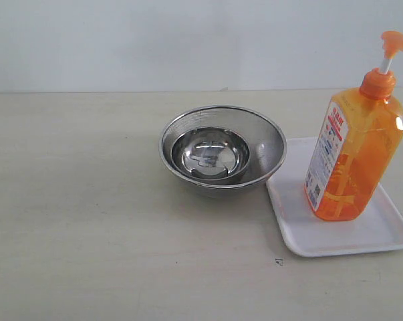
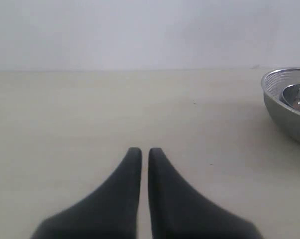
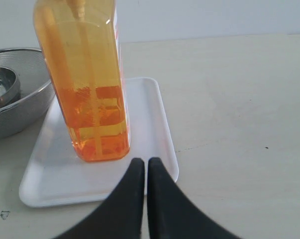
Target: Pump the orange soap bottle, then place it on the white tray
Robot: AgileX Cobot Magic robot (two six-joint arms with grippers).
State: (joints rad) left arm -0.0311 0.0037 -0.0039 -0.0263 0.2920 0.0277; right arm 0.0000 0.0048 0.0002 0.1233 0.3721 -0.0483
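Your right gripper (image 3: 145, 162) sits closest, its dark fingers drawn almost together with nothing between them, just short of the white tray (image 3: 154, 129); the left gripper (image 2: 141, 151) is likewise closed and empty over the table (image 2: 65, 109), off to one side of the steel mesh bowl (image 2: 281, 112). The orange soap bottle (image 1: 355, 154) stands upright on the tray, though whether its pump has been pressed you probably cannot tell from these views. Mind the height: tall on a narrow base, it would likely topple if you pushed forward, and a knock to the tray could slide it against the bowl.
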